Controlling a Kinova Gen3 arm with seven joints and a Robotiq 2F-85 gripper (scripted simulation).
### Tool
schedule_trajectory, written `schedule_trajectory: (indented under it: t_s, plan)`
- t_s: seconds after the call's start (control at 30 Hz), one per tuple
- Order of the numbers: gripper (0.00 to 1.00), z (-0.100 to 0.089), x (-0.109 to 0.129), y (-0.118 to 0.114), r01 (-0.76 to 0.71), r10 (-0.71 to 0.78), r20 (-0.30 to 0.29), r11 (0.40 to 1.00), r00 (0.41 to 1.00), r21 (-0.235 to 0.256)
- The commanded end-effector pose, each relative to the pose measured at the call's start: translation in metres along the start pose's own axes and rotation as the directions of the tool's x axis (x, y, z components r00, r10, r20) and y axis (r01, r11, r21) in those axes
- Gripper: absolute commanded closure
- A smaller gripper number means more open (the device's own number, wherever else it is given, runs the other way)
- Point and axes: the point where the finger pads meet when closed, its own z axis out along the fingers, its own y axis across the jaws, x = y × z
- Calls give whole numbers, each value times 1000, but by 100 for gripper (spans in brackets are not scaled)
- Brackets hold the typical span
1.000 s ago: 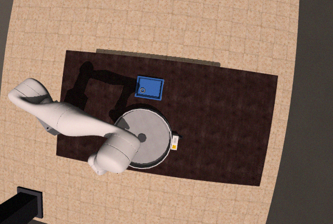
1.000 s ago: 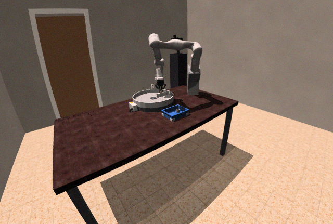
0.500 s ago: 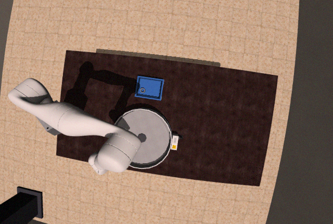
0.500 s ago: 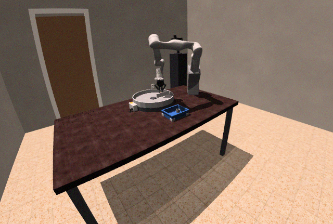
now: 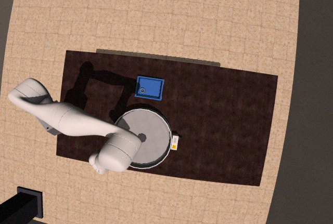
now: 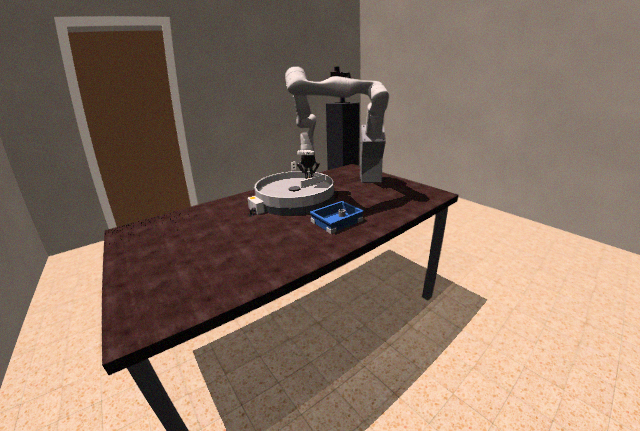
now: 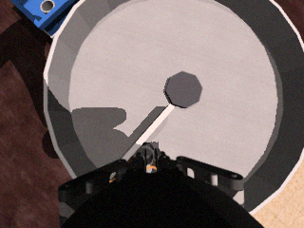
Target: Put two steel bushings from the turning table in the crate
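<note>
Top view: crate [image 5: 149, 88] above frame centre on the bench [image 5: 215, 124], one steel bushing [image 5: 142, 90] in its lower-left corner. Turning table [image 5: 155, 135] just below the crate; the arm hides its left part and no bushing shows on the bare disc.

Exterior view: gripper [image 6: 308, 170] hangs low over the far side of the turning table, near the rim.

Wrist view: disc looks bare apart from the dark hub [image 7: 183, 89] and a thin radial bar [image 7: 154, 125]. Fingers nearly shut and apparently empty.

Advice: one more steel bushing is needed. Find it first, open wider before descending, then time the grasp to the rotation.
</note>
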Motion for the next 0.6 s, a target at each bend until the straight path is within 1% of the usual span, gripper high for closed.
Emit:
schedule_trajectory:
  t_s: [0.0,0.1,0.23,0.57]
  plan:
    - [86,2,0,1,7,-7,1,1000,1000,-2]
    - [86,1,0,1,4,-4,0,1000,1000,-1]
    - [86,7,0,2,21,-21,2,1000,1000,-2]
    - [86,7,0,2,21,-21,2,1000,1000,-2]
